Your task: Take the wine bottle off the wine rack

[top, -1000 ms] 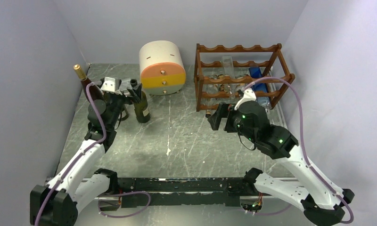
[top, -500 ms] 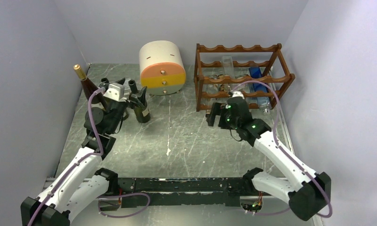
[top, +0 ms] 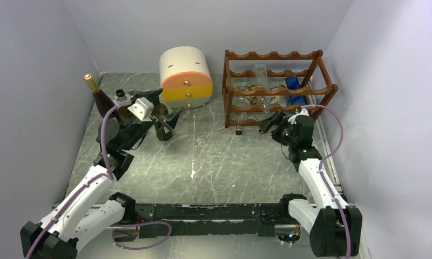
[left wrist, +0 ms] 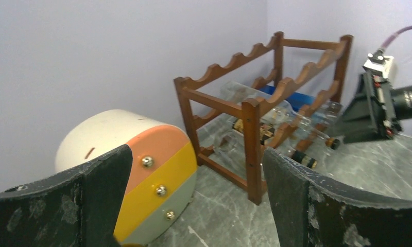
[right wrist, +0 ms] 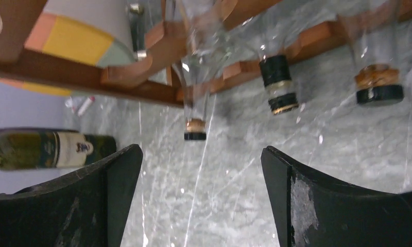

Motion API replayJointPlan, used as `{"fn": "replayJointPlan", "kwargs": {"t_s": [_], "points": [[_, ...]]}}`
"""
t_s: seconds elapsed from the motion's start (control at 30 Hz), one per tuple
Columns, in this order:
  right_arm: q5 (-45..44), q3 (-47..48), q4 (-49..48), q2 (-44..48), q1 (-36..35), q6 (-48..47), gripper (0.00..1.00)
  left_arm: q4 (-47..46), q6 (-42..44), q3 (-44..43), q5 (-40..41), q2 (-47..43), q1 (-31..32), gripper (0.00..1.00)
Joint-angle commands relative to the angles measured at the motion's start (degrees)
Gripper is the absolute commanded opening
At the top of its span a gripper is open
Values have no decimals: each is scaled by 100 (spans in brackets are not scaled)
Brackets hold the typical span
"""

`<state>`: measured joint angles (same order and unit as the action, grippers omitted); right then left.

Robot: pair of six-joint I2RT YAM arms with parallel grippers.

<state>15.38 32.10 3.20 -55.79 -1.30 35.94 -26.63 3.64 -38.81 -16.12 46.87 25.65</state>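
The wine bottle (right wrist: 194, 103) — clear glass, dark cap — lies in the wine rack (top: 227, 91) at the far right of the table (top: 214, 162), its neck poking out the front beside other bottle necks. A cream-and-orange drawer unit (top: 186, 75) stands left of the rack. The right gripper (right wrist: 201, 153) hovers just before those necks, jaws apart and empty. The left gripper (left wrist: 196, 154), raised over a green bottle (top: 162, 131), gapes wide too.

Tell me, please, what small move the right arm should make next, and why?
Probably ease the right end effector forward toward the wine rack until the neck of the clear bottle lies between its fingers. Its jaws stand open, and that corked neck pokes out of the rack just ahead, roughly centred but not yet between them.
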Motion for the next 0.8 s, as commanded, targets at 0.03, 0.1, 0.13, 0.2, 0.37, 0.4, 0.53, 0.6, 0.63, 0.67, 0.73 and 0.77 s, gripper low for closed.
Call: {"fn": "replayJointPlan", "kwargs": {"t_s": [0.03, 0.1, 0.13, 0.2, 0.37, 0.4, 0.53, 0.6, 0.63, 0.67, 0.73, 0.77], "points": [[748, -449, -1980, -420, 616, 578, 87, 128, -143, -258, -794, 287, 103, 100], [889, -582, -2554, -716, 738, 707, 84, 172, -159, -305, -869, 385, 115, 100], [960, -605, -2819, -899, 763, 738, 83, 177, -161, -306, -894, 426, 120, 100], [1110, -558, -3167, -1302, 790, 789, 78, 172, -151, -301, -870, 473, 143, 99], [1336, -549, -4123, -1986, 807, 964, 75, 307, -31, -323, -528, 541, 249, 99], [1373, -516, -4216, -2089, 813, 962, 75, 305, -7, -314, -509, 535, 262, 100], [1430, -324, -4397, -2436, 832, 988, 75, 124, 25, -161, -424, 469, 361, 100], [1463, -254, -4492, -2585, 854, 1078, 75, 55, 117, -98, -389, 469, 441, 100], [1474, -222, -4555, -2639, 859, 1124, 75, 54, 176, -82, -374, 488, 512, 100], [1491, -209, -4629, -2685, 859, 1149, 75, 72, 221, -85, -344, 517, 572, 100], [1496, -148, -4685, -2768, 867, 1189, 74, 164, 305, -118, -264, 582, 699, 100], [1515, -98, -4662, -2813, 868, 1199, 73, 206, 359, -133, -227, 605, 760, 100]]}}
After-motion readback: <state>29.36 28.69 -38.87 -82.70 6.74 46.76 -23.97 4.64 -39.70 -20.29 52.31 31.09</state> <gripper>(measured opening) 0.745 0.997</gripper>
